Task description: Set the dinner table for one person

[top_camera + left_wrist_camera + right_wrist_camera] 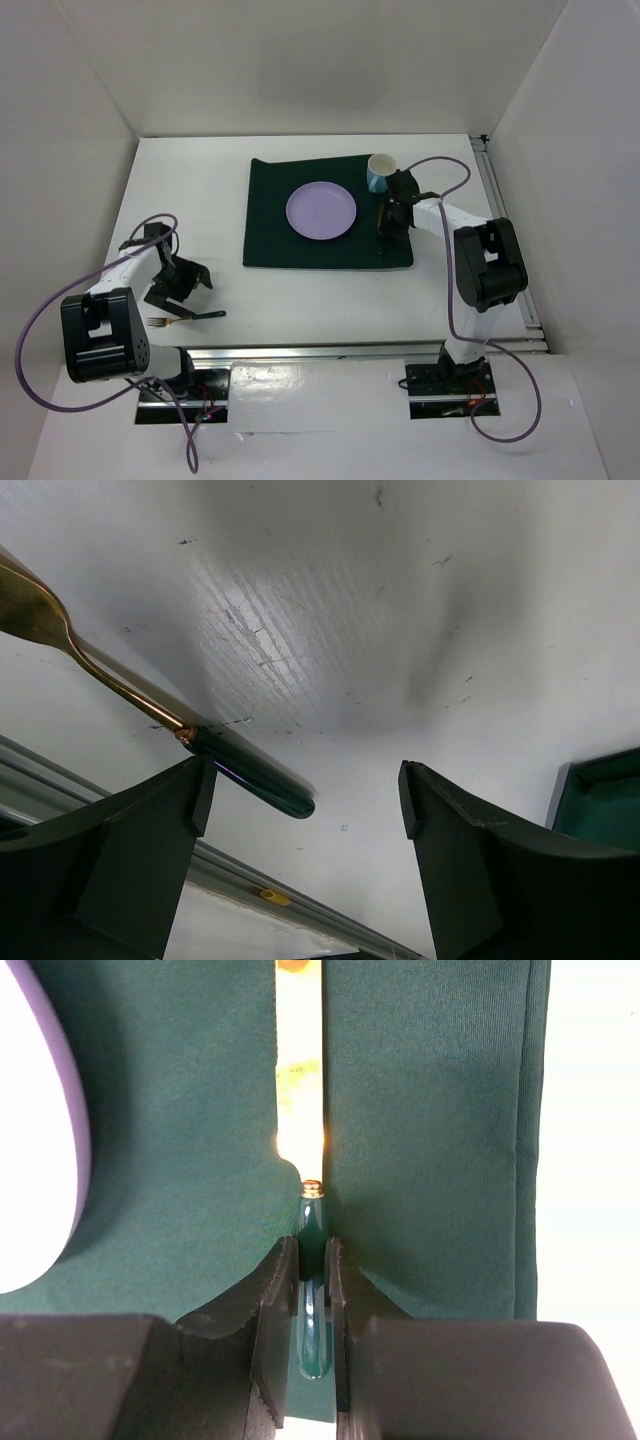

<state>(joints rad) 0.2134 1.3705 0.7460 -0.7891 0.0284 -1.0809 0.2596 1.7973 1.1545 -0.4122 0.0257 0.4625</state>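
Right claw (308,1256) clamps knife (300,1090) handle by mat (430,1110) right edge

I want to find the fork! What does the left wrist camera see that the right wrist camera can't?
Only the left wrist: the gold fork with a dark green handle, lying on the white table below the open left hand. Only the right wrist: the knife, its green handle pinched in the right hand, and the purple plate at the edge. Both: the green mat and the white table.
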